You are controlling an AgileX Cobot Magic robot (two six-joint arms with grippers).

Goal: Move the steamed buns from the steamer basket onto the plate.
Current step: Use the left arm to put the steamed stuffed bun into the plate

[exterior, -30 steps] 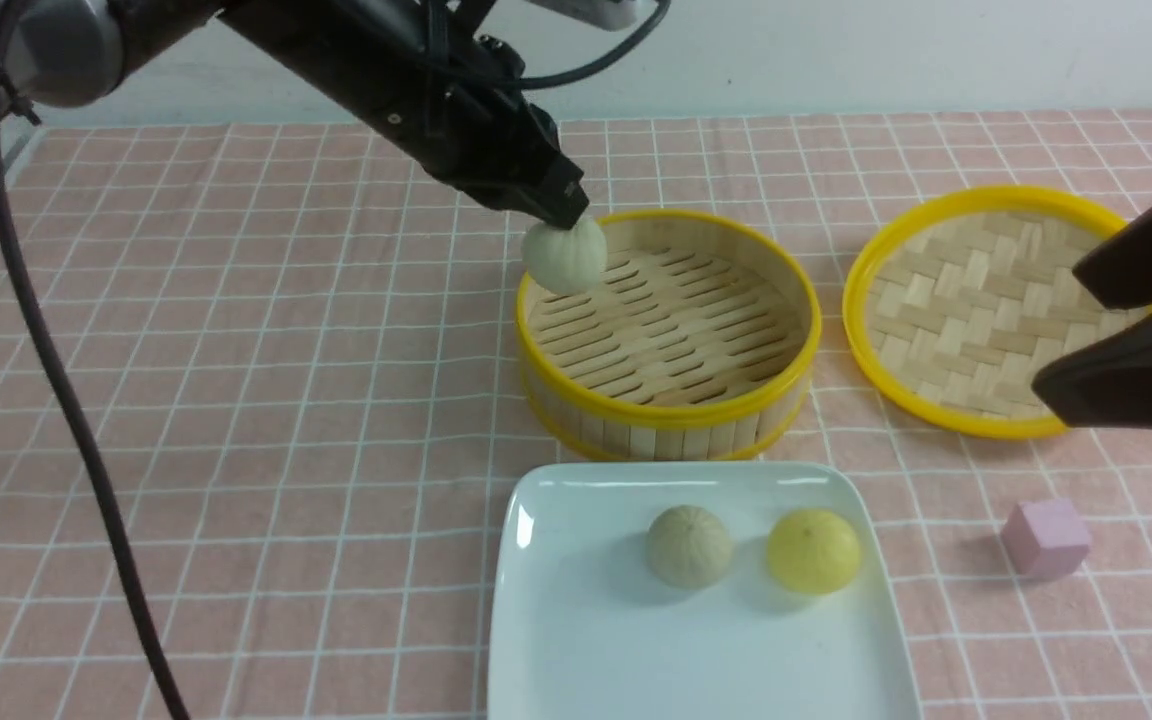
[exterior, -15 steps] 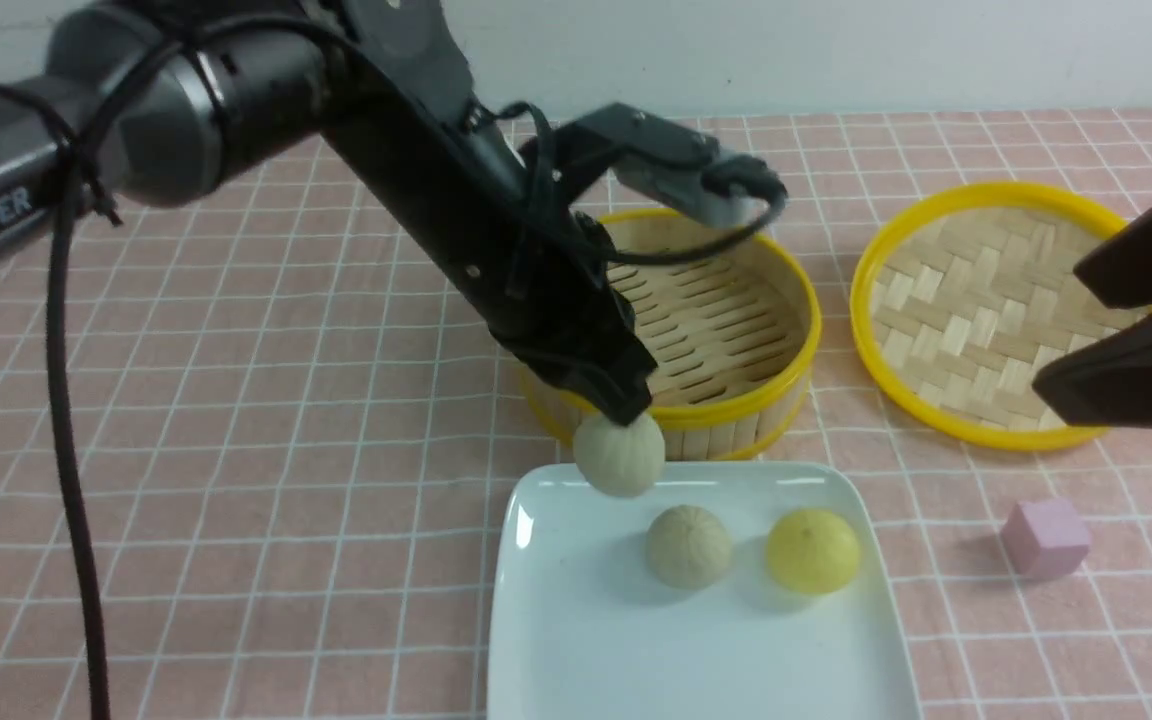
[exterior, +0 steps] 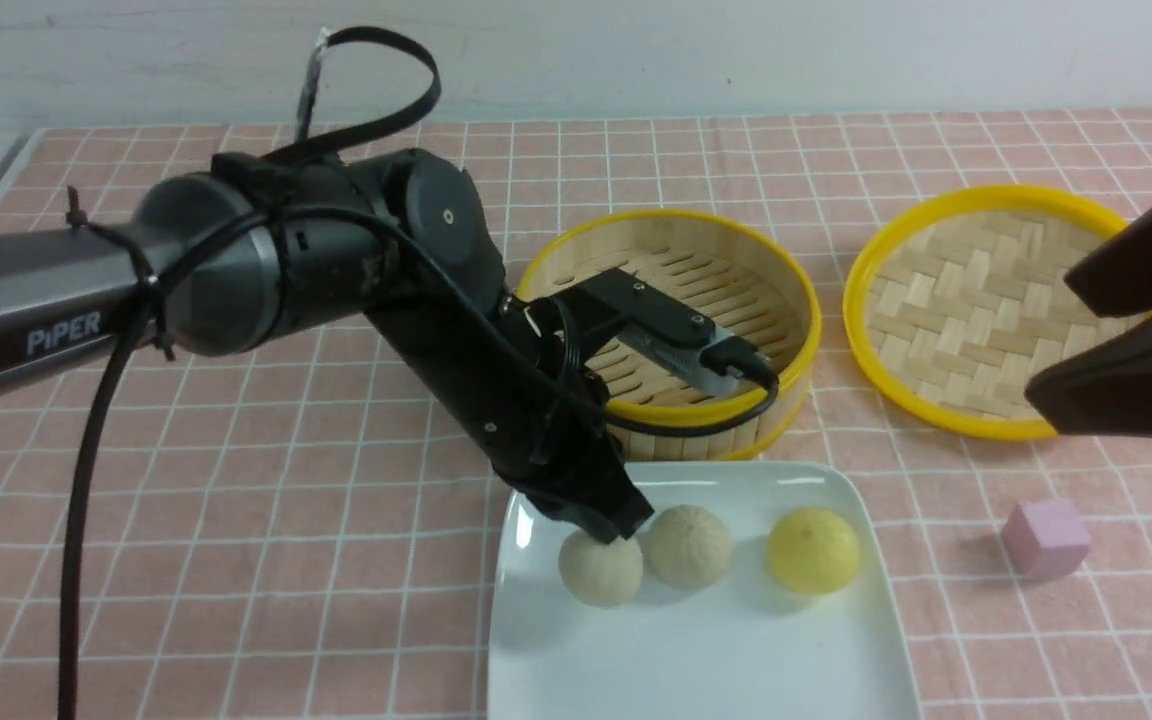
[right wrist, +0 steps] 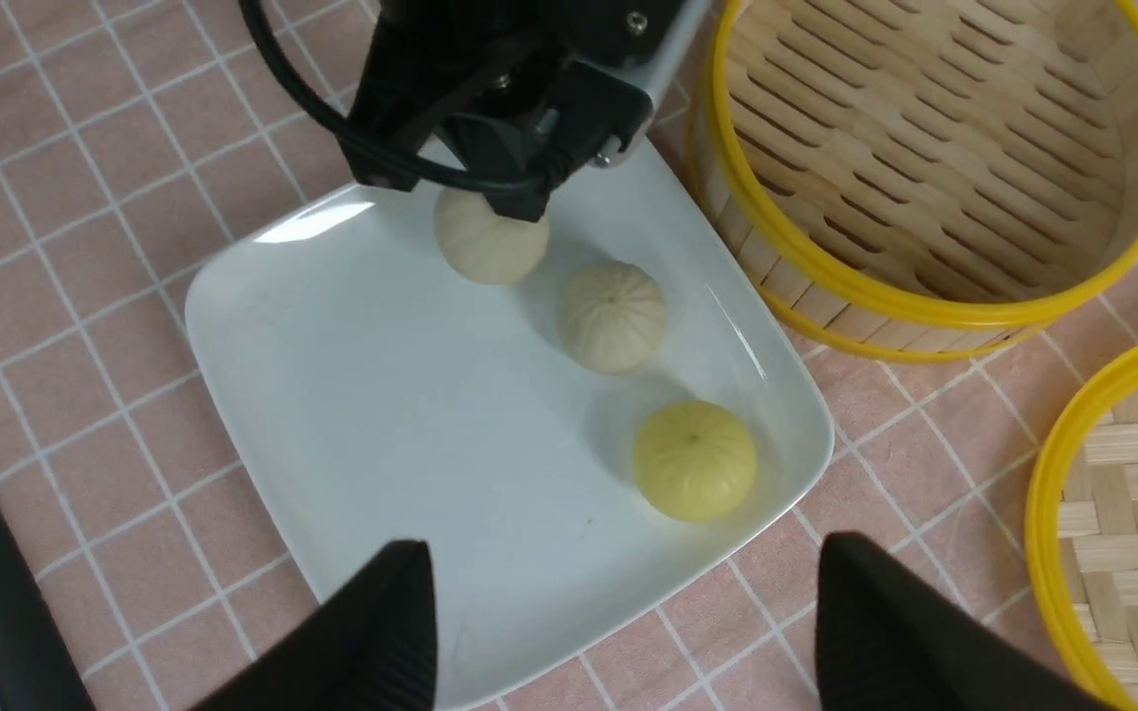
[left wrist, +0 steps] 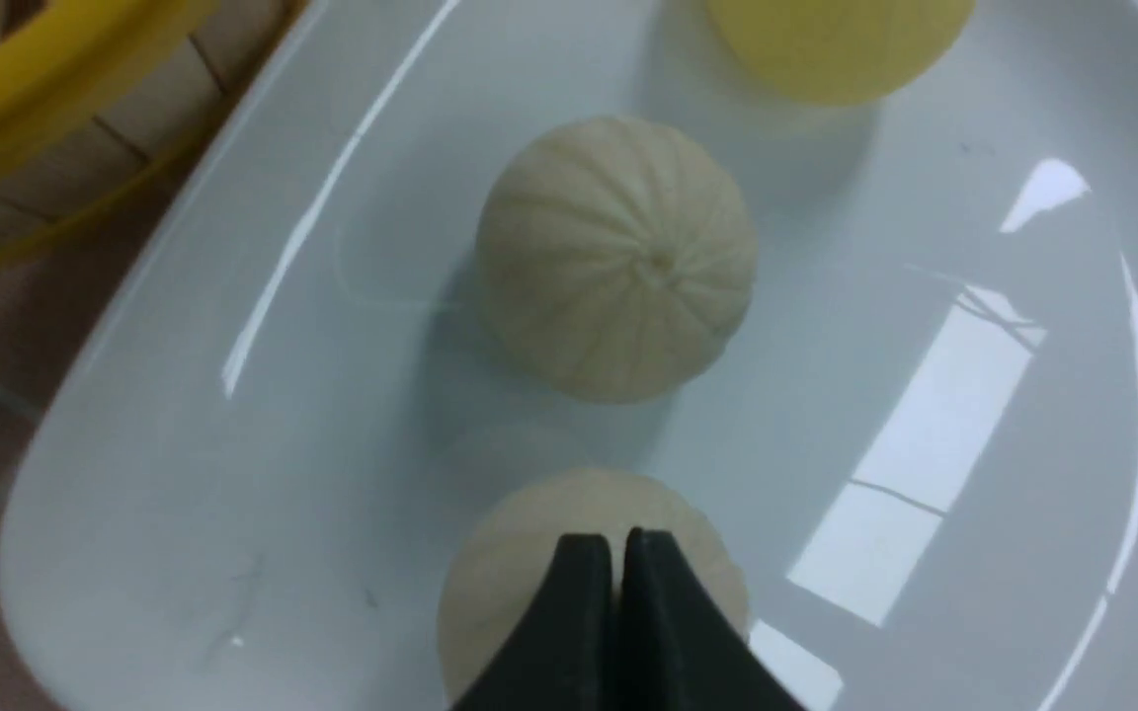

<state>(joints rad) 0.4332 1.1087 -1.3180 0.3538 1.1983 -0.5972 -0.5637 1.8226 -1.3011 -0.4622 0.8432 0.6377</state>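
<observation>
Change: a second ago the carried bun [exterior: 601,570] hung at the steamer basket's [exterior: 696,435] upper-left rim; now it is down at the plate [exterior: 696,660], in the lower middle of the front view.
Left gripper [exterior: 616,525]: pressed together, pinching the carried bun by its pleated top. The wrist view shows the two black fingers almost meeting there.
Bun's seat: on the plate's left part, just beside the beige bun [exterior: 688,545]. I cannot tell whether it is fully resting or a hair above the glaze.
Others: the yellow bun [exterior: 813,550] sits to the right, in the same row.
Basket: upper middle of the frame, slat floor bare.
Right gripper [exterior: 1056,335]: spread wide, holding nothing, at the right edge over the woven tray [exterior: 861,290].
Meaning: all three buns are out, so only the release and a clean lift away seem left.
</observation>
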